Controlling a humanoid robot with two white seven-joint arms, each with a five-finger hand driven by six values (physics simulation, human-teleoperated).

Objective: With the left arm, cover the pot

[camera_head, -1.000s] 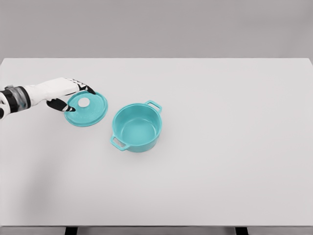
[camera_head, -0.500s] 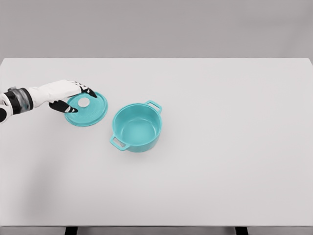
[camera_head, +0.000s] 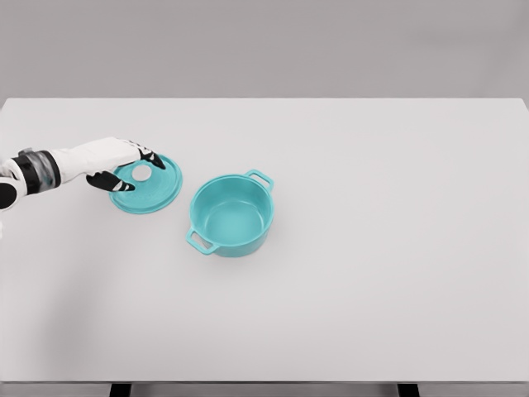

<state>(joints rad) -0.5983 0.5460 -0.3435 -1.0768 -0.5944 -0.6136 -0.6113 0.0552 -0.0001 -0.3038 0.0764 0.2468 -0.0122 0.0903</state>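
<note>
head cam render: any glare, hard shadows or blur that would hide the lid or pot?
Head view: flat, even light, no glare; the teal lid and pot show clean edges on the white table. Head view: only a faint soft shadow on the table at lower left. Head view: slight softness overall, no motion blur; the left hand at the lid's white knob reads clearly.

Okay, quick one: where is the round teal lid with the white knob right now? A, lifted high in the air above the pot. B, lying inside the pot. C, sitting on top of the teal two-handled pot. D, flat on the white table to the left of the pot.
D: the round teal lid lies on the white table left of the open teal two-handled pot, with the left hand at its left edge.
</note>
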